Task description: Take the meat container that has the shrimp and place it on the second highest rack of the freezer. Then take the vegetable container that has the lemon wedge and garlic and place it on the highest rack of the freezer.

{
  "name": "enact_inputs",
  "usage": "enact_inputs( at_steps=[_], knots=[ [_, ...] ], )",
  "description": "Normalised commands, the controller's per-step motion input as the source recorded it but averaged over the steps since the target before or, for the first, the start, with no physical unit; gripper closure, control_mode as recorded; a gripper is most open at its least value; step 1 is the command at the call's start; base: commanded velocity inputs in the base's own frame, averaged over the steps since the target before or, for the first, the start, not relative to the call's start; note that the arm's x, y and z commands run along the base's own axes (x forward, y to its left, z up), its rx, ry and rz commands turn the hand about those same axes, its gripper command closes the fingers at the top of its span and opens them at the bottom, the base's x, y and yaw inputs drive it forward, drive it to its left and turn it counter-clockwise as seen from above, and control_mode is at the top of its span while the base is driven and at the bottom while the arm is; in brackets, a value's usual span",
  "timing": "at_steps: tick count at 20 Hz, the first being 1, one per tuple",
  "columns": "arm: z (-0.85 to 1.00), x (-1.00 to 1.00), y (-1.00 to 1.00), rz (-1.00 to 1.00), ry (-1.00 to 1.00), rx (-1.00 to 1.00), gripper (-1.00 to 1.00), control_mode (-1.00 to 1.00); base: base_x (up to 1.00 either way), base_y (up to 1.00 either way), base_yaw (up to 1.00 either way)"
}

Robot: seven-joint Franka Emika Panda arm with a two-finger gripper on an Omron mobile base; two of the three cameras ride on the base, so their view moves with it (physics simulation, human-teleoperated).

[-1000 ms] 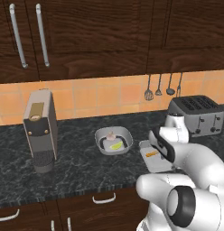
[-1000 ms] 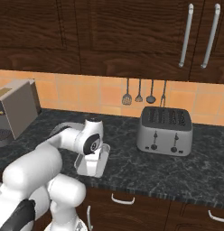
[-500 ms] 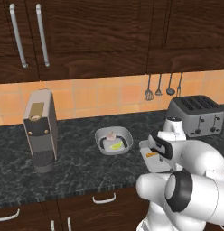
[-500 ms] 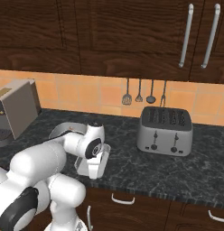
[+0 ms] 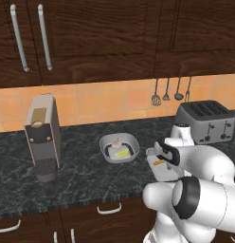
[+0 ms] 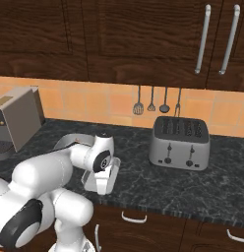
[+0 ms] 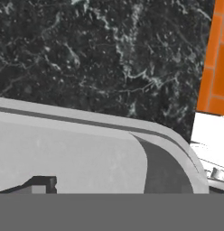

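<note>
Tool (image 5: 163,156) low over the meat tray (image 5: 162,170) near the desk's (image 5: 81,175) front edge, jaws released, nothing grasped. Shrimp (image 5: 159,163) in that tray, a small orange sliver just under the hand. Through the hand camera, one dark fingertip (image 7: 39,185) over the tray's pale floor (image 7: 77,158), its rounded rim curving past and the black marbled desk (image 7: 100,54) beyond; orange tile (image 7: 217,58) at the right edge. Veg tray (image 5: 119,147) on the desk left of the meat tray, apart from it, with the lemon wedge (image 5: 122,153) at the front and the garlic (image 5: 116,142) behind. Coffee machine (image 5: 42,136) well to the left, toaster (image 5: 207,121) behind and to the right, utensils (image 5: 171,91) on the tiled wall. From the right side, the tray's corner (image 6: 99,182) under the wrist.
</note>
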Motion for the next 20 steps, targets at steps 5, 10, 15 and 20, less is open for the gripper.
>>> enact_inputs(
  at_steps=[5,10,15,20],
  knots=[
    [-0.39,0.25,0.00,0.00,-0.07,0.00,-1.00,-1.00,0.00,0.00,0.00],
    [-0.07,0.06,0.04,-0.01,-0.01,-0.02,-1.00,-1.00,0.00,0.00,0.00],
    [0.00,0.00,0.00,0.00,0.00,0.00,1.00,-1.00,0.00,0.00,0.00],
    [0.00,0.00,0.00,0.00,0.00,0.00,1.00,-1.00,0.00,0.00,0.00]
  ],
)
